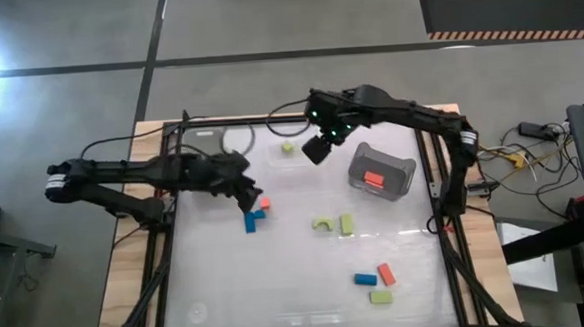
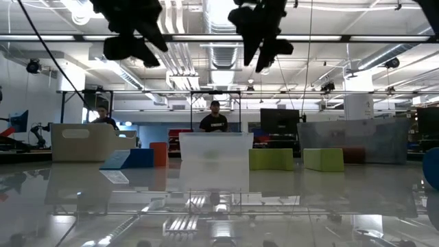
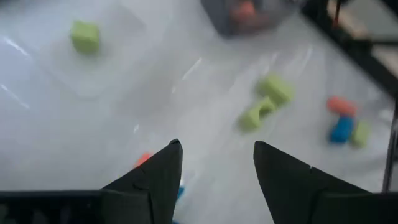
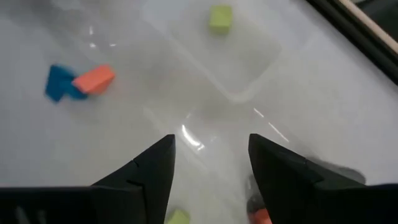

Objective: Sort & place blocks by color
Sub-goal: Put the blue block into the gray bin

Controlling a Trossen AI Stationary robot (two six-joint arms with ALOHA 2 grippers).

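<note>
My left gripper [image 1: 250, 193] hangs open above the table, over a red-orange block [image 1: 265, 202] and two blue blocks [image 1: 253, 222]; its wrist view shows the open fingers [image 3: 216, 152] with the red-orange block [image 3: 144, 159] just beside one finger. My right gripper [image 1: 316, 147] is open too [image 4: 211, 144], raised near the far middle, beside a yellow-green block [image 1: 287, 147] that lies in a clear tray [image 4: 249, 68]. A green arch [image 1: 322, 224] and a green brick [image 1: 347, 224] rest flat mid-table. Blue [image 1: 365, 279], red-orange [image 1: 386, 274] and green [image 1: 381, 297] blocks lie near the front.
A grey bin [image 1: 397, 168] right of centre holds a red-orange block [image 1: 375, 179]. A dark frame [image 1: 166, 240] runs along the table's left, right and far sides. In the low view both grippers [image 2: 134, 31] [image 2: 264, 31] hang high above the surface; people stand beyond the table.
</note>
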